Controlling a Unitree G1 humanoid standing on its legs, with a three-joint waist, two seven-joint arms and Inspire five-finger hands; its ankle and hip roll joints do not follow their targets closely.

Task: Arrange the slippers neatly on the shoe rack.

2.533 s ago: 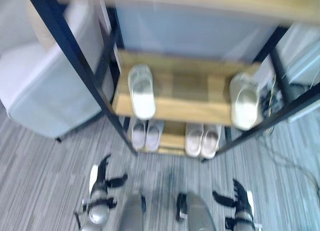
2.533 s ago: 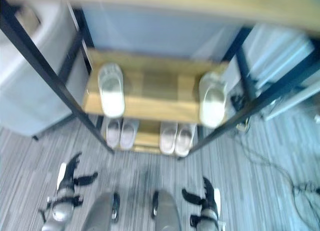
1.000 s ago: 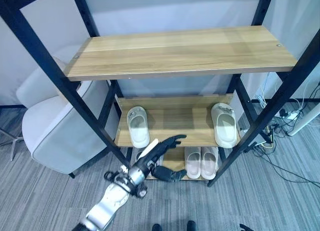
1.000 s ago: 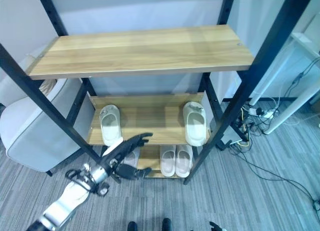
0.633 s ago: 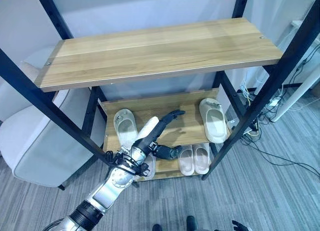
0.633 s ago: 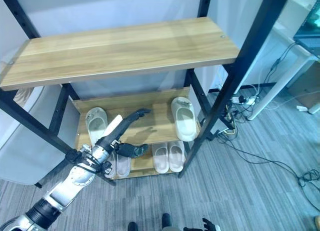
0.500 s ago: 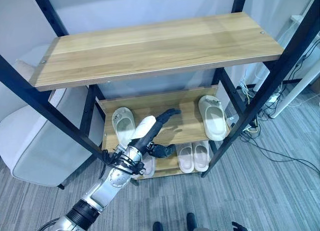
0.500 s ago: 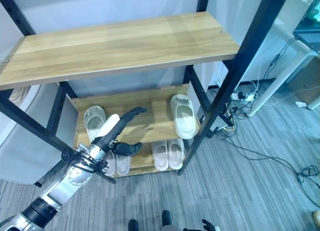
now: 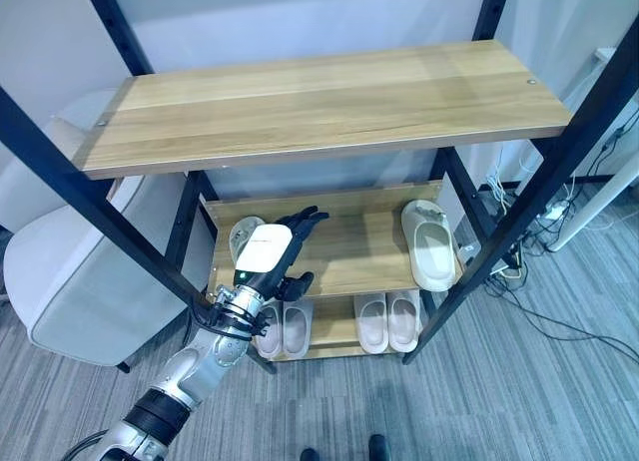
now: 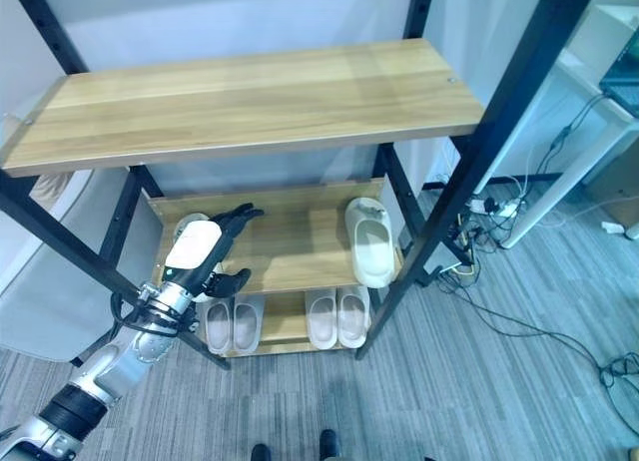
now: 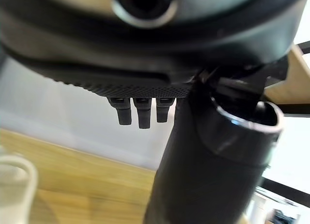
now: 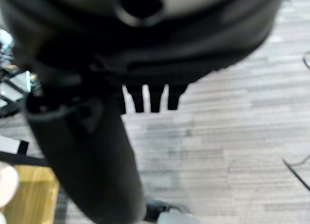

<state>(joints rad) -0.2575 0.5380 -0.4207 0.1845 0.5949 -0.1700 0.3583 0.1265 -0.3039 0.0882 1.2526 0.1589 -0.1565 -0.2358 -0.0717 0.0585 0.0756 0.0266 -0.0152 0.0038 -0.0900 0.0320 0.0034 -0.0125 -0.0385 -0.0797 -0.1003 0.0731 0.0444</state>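
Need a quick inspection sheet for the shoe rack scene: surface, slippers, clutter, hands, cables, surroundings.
Surface: shoe rack, wooden shelves in a black frame; top shelf bare.
Job's things: left slipper and right slipper lie far apart on the middle shelf; two pairs sit side by side on the bottom shelf.
Clutter: nothing seen.
Hands: left hand open, fingers straight, over the left slipper; contact unclear. Right hand open, over the floor.
Cables: power cables on the floor right of the rack.
Surroundings: grey armchair left of the rack; striped grey carpet.
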